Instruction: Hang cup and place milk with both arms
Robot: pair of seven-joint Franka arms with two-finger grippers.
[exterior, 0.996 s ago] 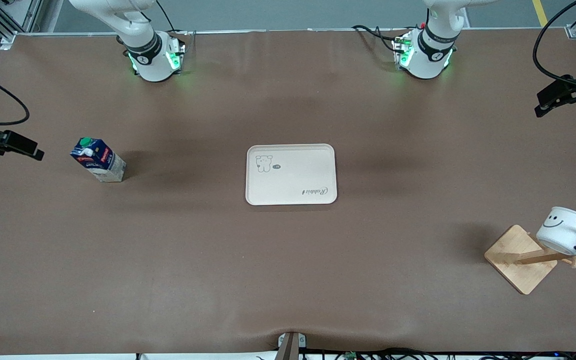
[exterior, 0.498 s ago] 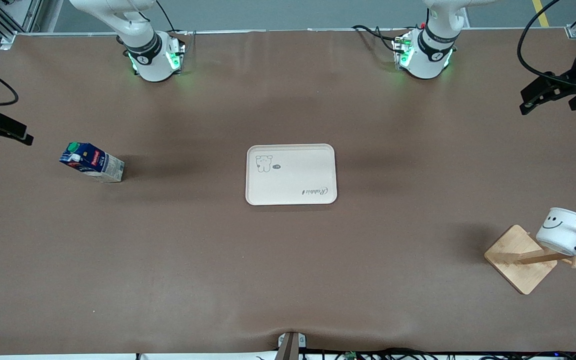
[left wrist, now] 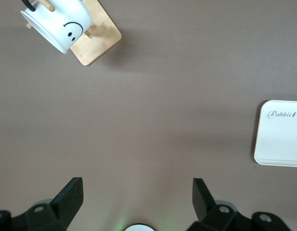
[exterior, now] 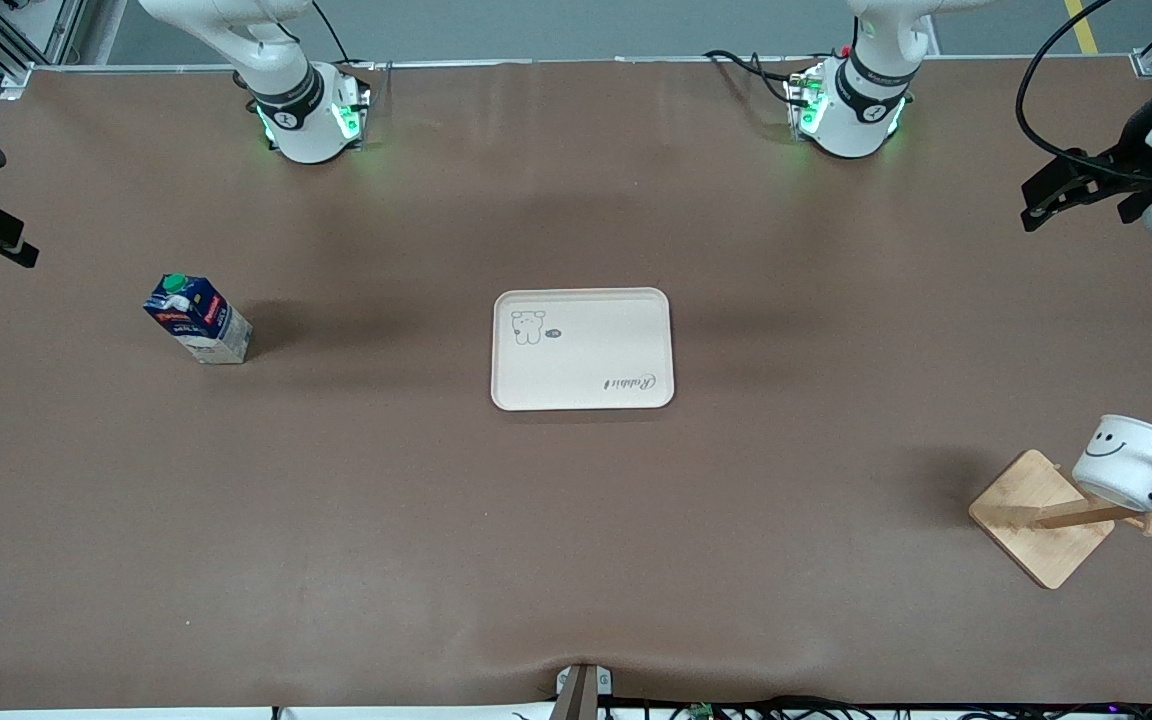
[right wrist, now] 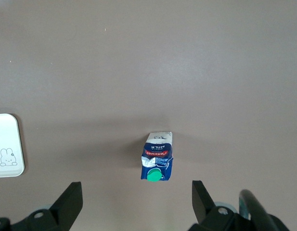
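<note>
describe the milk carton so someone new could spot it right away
Start at the beige rectangular tray in the middle of the brown table, then look toward the right arm's end of the table. The small dark-blue milk carton stands there alone on bare cloth. Its green round cap, pale beige base and red-and-white label set it apart from everything else.

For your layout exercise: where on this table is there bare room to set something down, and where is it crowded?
Bare brown table runs between the milk and the tray, and between the tray and the wooden rack. The whole strip nearest the front camera is also bare. The tray holds nothing. Only the rack's corner is crowded, where the cup hangs.
</note>
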